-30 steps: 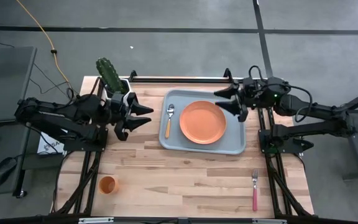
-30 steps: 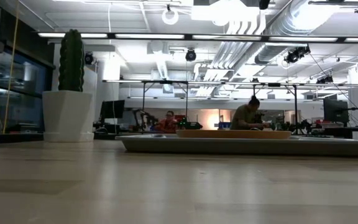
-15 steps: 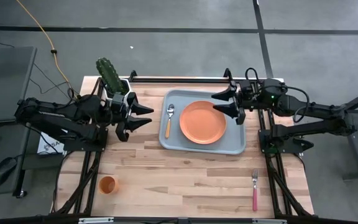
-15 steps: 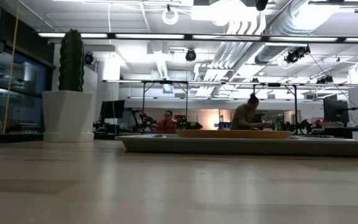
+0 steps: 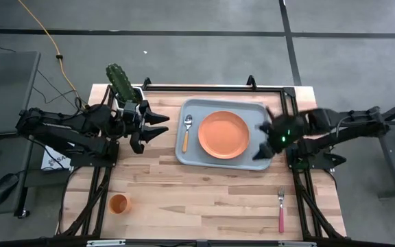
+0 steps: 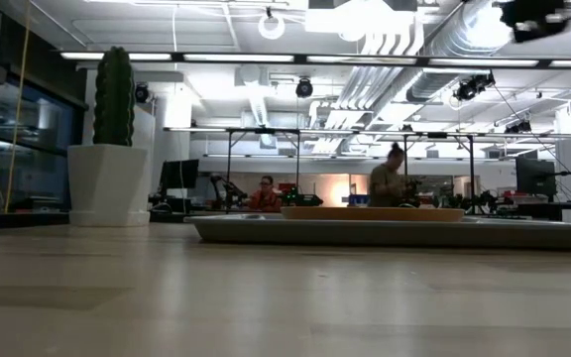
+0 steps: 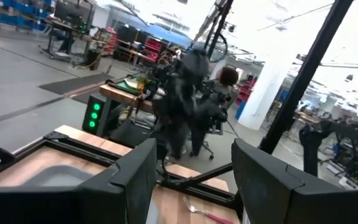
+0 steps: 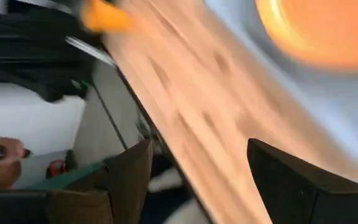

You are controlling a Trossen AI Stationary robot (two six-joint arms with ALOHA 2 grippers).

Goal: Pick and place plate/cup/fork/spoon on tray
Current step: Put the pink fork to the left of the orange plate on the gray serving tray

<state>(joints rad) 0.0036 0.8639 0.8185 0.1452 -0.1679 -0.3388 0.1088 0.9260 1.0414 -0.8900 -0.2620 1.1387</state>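
So the plate point(image 5: 223, 134) and the spoon point(image 5: 186, 132) are sitting side by side on the tray point(image 5: 260, 163), spoon just left of the plate. My right gripper point(image 5: 267, 140) is over the tray's right edge, blurry, fingers spread apart. My left gripper point(image 5: 155, 125) hovers beside the cactus pot point(image 5: 124, 88), left of the tray, fingers apart and empty. The cup point(image 5: 118, 204) sits near the table's front-left corner, and the fork point(image 5: 280, 209) lies front right.
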